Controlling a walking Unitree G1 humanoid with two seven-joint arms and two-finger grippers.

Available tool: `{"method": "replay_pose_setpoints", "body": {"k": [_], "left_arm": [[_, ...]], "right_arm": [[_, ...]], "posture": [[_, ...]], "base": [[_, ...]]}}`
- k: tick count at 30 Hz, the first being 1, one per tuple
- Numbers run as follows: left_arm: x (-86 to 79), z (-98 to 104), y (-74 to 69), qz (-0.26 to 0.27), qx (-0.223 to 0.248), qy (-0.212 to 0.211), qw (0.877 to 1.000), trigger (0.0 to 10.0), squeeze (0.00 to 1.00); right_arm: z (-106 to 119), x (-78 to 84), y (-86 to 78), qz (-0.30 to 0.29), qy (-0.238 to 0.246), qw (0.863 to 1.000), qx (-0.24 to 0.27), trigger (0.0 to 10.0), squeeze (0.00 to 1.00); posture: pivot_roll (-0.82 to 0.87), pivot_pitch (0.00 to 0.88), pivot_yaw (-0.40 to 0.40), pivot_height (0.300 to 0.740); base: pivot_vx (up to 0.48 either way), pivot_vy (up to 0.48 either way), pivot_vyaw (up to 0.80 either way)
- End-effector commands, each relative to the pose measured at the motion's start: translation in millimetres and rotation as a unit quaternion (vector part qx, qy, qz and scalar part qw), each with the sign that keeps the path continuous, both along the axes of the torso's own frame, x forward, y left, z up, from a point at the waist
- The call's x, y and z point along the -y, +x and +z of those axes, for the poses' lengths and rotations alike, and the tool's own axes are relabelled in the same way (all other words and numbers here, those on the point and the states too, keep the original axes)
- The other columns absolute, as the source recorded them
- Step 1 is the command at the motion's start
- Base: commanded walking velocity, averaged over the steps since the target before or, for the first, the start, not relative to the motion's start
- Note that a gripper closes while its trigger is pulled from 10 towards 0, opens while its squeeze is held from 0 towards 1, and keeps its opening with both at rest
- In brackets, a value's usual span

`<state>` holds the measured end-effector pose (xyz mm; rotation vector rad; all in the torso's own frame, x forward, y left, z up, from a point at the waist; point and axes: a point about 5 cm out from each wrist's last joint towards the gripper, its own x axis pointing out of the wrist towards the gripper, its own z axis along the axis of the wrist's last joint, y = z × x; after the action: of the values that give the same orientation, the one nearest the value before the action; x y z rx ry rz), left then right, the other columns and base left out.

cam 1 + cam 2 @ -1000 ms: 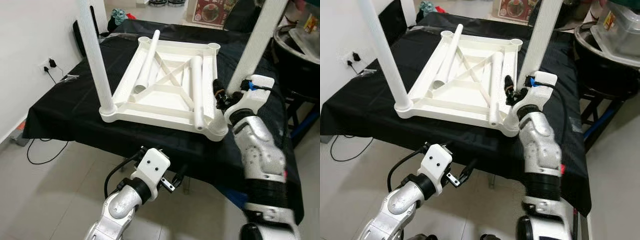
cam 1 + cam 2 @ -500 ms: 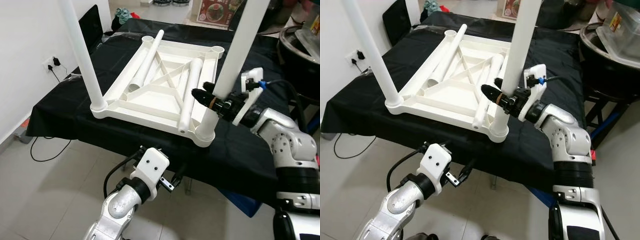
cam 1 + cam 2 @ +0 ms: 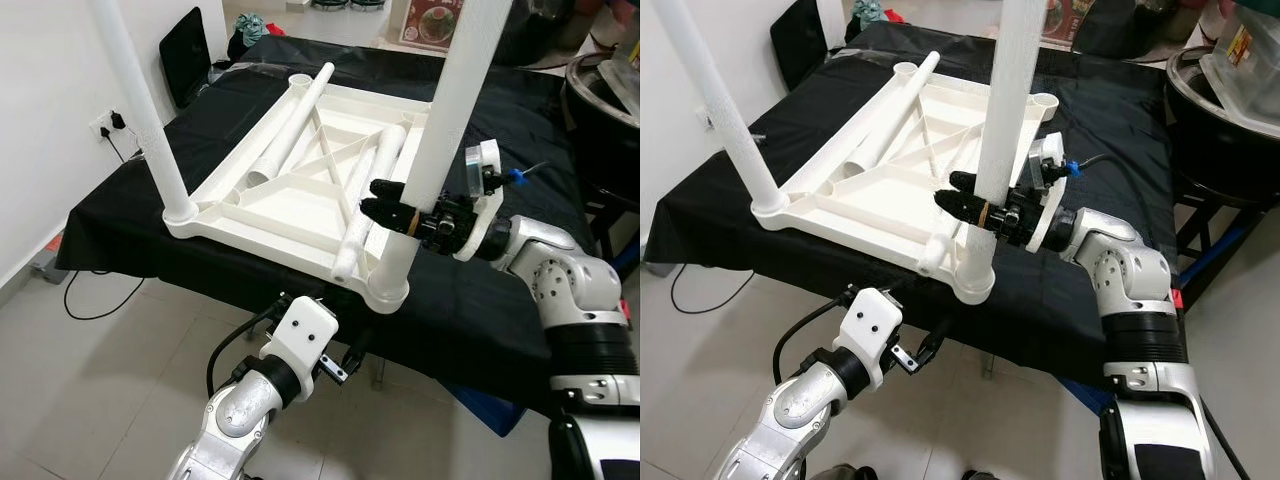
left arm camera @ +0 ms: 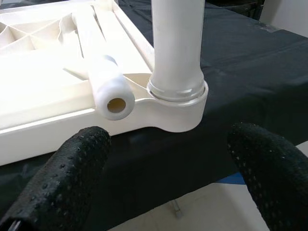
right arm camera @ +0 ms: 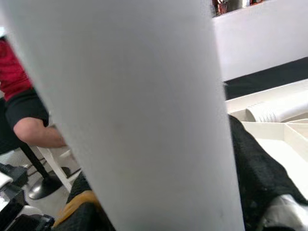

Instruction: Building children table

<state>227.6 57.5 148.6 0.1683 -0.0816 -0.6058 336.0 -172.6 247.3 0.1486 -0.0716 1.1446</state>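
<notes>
A white children's table top (image 3: 262, 214) lies upside down on a black-clothed table (image 3: 120, 215). One white leg (image 3: 135, 100) stands in its near-left corner socket. Another upright leg (image 3: 447, 110) stands in the near-right socket (image 4: 177, 103), close to the cloth's front edge. My right gripper (image 3: 392, 213) is shut on this leg just above the socket, and the leg (image 5: 134, 120) sits between its black fingers (image 5: 255, 168). Two loose legs (image 3: 296, 115) (image 3: 370, 205) lie across the top's ribs. My left gripper (image 4: 171, 149) hangs open below the front edge, facing that socket.
A large dark pot (image 3: 605, 110) on a stand is at the right. A wall socket with a cable (image 3: 108, 125) is on the left wall. A black bag (image 3: 185, 55) leans at the back left. A person in red (image 5: 19, 96) sits on the near side of the table.
My right gripper swung from beside the near-right corner to around the upright leg. The table top slid left and toward the front edge, turning slightly. The left arm stayed still.
</notes>
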Motion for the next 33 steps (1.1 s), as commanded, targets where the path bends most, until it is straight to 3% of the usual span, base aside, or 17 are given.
{"method": "replay_pose_setpoints", "body": {"k": [1, 6, 9, 14, 15, 16, 18, 20, 21, 22, 23, 24, 28, 29, 30, 32, 33], "left_arm": [[0.6, -0.6, -2.0, -0.001, -0.001, 0.001, 1.000, 10.0, 0.00], [1.1, -0.9, -1.6, -0.002, -0.003, 0.001, 1.000, 10.0, 0.00], [1.2, -1.0, -1.6, -0.002, -0.003, 0.001, 1.000, 10.0, 0.00], [0.8, -1.0, -1.3, -0.001, -0.003, 0.001, 1.000, 10.0, 0.00], [1.0, -1.4, -1.4, -0.002, -0.003, 0.002, 1.000, 10.0, 0.00], [1.0, -1.4, -1.4, -0.002, -0.003, 0.002, 1.000, 10.0, 0.00], [1.3, -1.9, -1.7, -0.005, -0.004, 0.003, 1.000, 10.0, 0.00], [1.3, -2.0, -1.9, -0.005, -0.004, 0.003, 1.000, 10.0, 0.00], [1.4, -2.2, -2.1, -0.007, -0.004, 0.003, 1.000, 10.0, 0.00], [1.4, -2.2, -2.1, -0.007, -0.004, 0.003, 1.000, 10.0, 0.00], [2.0, -2.2, -2.2, -0.009, -0.004, 0.004, 1.000, 10.0, 0.00], [2.2, -2.0, -2.2, -0.009, -0.003, 0.004, 1.000, 10.0, 0.00], [2.4, -2.1, -2.6, -0.008, -0.003, 0.003, 1.000, 10.0, 0.00], [2.5, -2.1, -2.8, -0.007, -0.003, 0.003, 1.000, 10.0, 0.00], [2.5, -2.1, -2.8, -0.006, -0.002, 0.003, 1.000, 10.0, 0.00], [2.8, -2.5, -3.2, -0.007, -0.003, 0.003, 1.000, 10.0, 0.00], [2.8, -2.5, -3.2, -0.007, -0.003, 0.003, 1.000, 10.0, 0.00]], "right_arm": [[-0.6, -2.0, 7.4, -0.024, 0.017, 1.000, -0.005, 0.0, 0.00], [-3.2, 14.7, 21.8, -0.167, 0.029, 0.986, 0.000, 0.0, 0.00], [-3.4, 19.8, 22.7, -0.199, 0.040, 0.979, 0.002, 0.0, 0.00], [-13.1, 34.0, 29.9, -0.330, 0.013, 0.944, -0.015, 0.0, 0.00], [-24.1, 49.9, 30.5, -0.464, -0.006, 0.885, -0.044, 0.0, 0.00], [-24.1, 49.9, 30.5, -0.464, -0.006, 0.885, -0.044, 0.0, 0.00], [-30.2, 60.2, 25.7, -0.557, 0.008, 0.828, -0.067, 0.0, 0.00], [-31.2, 62.2, 23.7, -0.578, 0.013, 0.813, -0.071, 0.0, 0.00], [-32.6, 64.4, 18.3, -0.623, 0.016, 0.779, -0.065, 0.0, 0.00], [-32.6, 64.4, 18.3, -0.623, 0.016, 0.779, -0.065, 0.0, 0.00], [-33.8, 62.3, 5.4, -0.694, 0.024, 0.717, -0.048, 0.0, 0.00], [-35.3, 57.5, 0.0, -0.714, 0.032, 0.698, -0.050, 0.0, 0.00], [-37.0, 43.8, -5.3, -0.721, 0.036, 0.690, -0.052, 0.0, 0.00], [-38.7, 26.8, -3.4, -0.696, 0.048, 0.713, -0.071, 10.0, 0.00], [-39.1, 21.5, -2.2, -0.687, 0.052, 0.721, -0.078, 10.0, 0.00], [-31.9, 5.8, 1.7, -0.636, 0.058, 0.767, -0.060, 10.0, 0.00], [-31.9, 5.8, 1.7, -0.636, 0.058, 0.767, -0.060, 10.0, 0.00]], "posture": [[0.13, 0.156, -0.041, 0.740], [0.13, 0.158, -0.038, 0.740], [0.13, 0.158, -0.038, 0.740], [0.13, 0.159, -0.038, 0.740], [0.12, 0.155, -0.035, 0.740], [0.12, 0.155, -0.035, 0.740], [0.11, 0.152, -0.031, 0.740], [0.11, 0.152, -0.031, 0.740], [0.11, 0.151, -0.029, 0.740], [0.11, 0.151, -0.029, 0.740], [0.11, 0.149, -0.030, 0.740], [0.11, 0.149, -0.030, 0.740], [0.12, 0.144, -0.034, 0.740], [0.12, 0.143, -0.036, 0.740], [0.12, 0.143, -0.036, 0.740], [0.12, 0.140, -0.032, 0.740], [0.12, 0.140, -0.032, 0.740]], "base": [[0.000, 0.000, 0.00], [0.000, 0.000, 0.00], [0.000, 0.000, 0.00], [0.000, 0.000, 0.00], [0.000, 0.000, 0.00], [0.000, 0.000, 0.00], [0.000, 0.000, 0.00], [0.000, 0.000, 0.00], [0.000, 0.000, 0.00], [0.000, 0.000, 0.00], [0.000, 0.000, 0.00], [0.000, 0.000, 0.00], [0.000, 0.000, 0.00], [0.000, 0.000, 0.00], [0.000, 0.000, 0.00], [0.000, 0.000, 0.00], [0.000, 0.000, 0.00]]}}
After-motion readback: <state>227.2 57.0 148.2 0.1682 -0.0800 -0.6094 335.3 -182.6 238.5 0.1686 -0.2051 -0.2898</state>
